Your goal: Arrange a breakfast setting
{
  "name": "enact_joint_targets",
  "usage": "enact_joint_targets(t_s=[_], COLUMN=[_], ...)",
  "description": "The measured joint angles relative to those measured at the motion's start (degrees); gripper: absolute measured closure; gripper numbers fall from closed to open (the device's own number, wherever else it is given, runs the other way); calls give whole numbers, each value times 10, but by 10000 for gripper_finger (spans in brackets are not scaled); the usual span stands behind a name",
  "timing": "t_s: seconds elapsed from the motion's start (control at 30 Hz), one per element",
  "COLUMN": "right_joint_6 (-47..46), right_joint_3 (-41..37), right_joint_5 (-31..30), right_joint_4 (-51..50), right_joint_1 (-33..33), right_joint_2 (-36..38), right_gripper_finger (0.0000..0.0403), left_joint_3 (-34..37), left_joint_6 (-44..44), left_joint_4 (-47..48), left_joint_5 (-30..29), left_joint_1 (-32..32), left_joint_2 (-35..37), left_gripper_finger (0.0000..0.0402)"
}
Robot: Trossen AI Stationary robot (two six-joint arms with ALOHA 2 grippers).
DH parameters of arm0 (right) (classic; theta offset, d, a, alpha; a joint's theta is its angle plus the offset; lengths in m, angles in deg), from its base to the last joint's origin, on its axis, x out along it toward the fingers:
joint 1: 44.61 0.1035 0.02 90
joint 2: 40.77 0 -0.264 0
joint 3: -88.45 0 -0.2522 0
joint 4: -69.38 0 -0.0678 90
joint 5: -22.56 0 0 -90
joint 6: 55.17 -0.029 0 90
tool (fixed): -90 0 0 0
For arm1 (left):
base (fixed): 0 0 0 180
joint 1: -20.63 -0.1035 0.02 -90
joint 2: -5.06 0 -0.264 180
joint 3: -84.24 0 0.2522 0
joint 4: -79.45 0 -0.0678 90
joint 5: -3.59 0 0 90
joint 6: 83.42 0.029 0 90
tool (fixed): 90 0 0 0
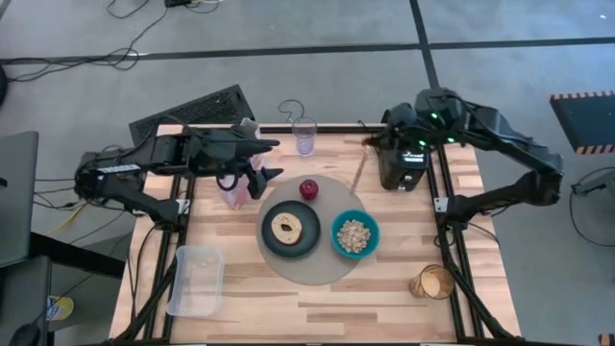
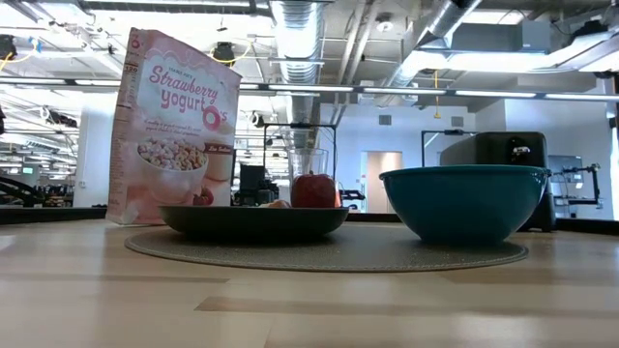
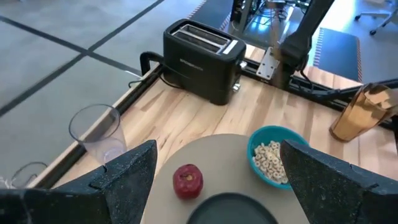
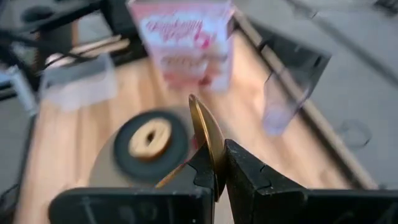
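The round grey mat (image 1: 322,269) lies mid-table. On it rest a dark plate (image 1: 290,231) bearing the round bread (image 1: 286,228), a teal bowl (image 1: 355,234) of cereal (image 3: 268,159) and a red apple (image 1: 308,188). My right gripper (image 1: 369,143) hovers by the far edge near the toaster, shut on the gold spoon (image 1: 357,173). My left gripper (image 1: 272,160) hangs open above the table's far left, over the cereal box (image 1: 233,189), with nothing between its fingers (image 3: 134,174). My right gripper pinches the gold spoon between its two fingers (image 4: 249,174). The spoon's bowl (image 4: 205,134) stands edge-on between and beyond the fingertips. The spoon is lifted clear of the table and, in the high view, slants from the fingers toward the mat.
A black toaster (image 1: 404,165) stands at the far right under my right arm. An empty clear glass (image 1: 305,137) is at the far edge, and an amber glass (image 1: 432,282) at the near right. A clear plastic tub (image 1: 196,279) lies near left. The strawberry cereal box (image 2: 174,126) stands upright.
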Motion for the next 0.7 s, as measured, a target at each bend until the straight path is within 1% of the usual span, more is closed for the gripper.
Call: enact_joint_targets(t_s=[0.23,0.4,0.5,0.63,0.7], right_joint_6=[-54,-99,-137,-199,-224], right_joint_3=[0,-13,-50,-123,-162], right_joint_5=[27,39,39,40,41], right_joint_4=[-129,-196,-205,-199,-193], right_joint_1=[37,55,57,57,57], right_joint_2=[31,39,54,80,87], right_gripper_finger=[356,356,356,356,356], left_joint_3=[0,0,0,0,0], left_joint_6=[-32,-38,-27,-2,9], left_joint_4=[2,29,43,53,60], left_joint_5=[1,16,17,21,32], left_joint_1=[0,0,0,0,0], left_joint_2=[-2,-2,-2,-2,-2], left_gripper_finger=[76,76,76,76,76])
